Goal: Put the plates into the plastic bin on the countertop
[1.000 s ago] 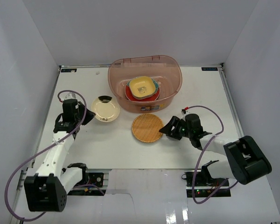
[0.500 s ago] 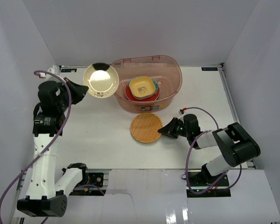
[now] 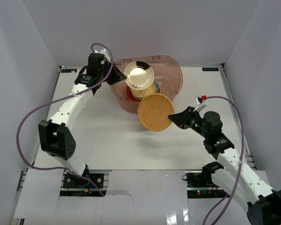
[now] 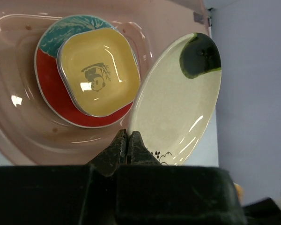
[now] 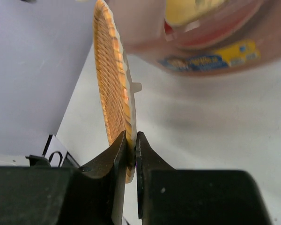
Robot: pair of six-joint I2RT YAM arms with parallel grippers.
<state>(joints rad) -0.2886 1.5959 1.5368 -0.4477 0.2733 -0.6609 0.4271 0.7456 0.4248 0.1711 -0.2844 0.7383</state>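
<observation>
Left gripper (image 4: 128,140) has its fingers clamped on the near rim of the cream round plate (image 4: 178,103), which is tilted up on edge over the plastic bin (image 4: 18,136). Down in the bin, a squarish yellow plate (image 4: 98,77) sits on the red plate (image 4: 47,89).

In the top view, diffuse overhead light is falling evenly on the white countertop (image 3: 103,136), and shadows are showing soft and faint. The cream plate (image 3: 139,75) is throwing a bright glare spot at upper centre. The glossy strip (image 3: 178,213) along the bottom edge is reflecting white glare. In the left wrist view, highlights are streaking the yellow dish (image 4: 99,77) and the plastic bin (image 4: 16,101). The left gripper (image 4: 128,140) is rendering as underexposed black at the bottom. In the right wrist view, the woven plate (image 5: 113,101) is appearing sharp while the bin at upper right is blurring.
</observation>
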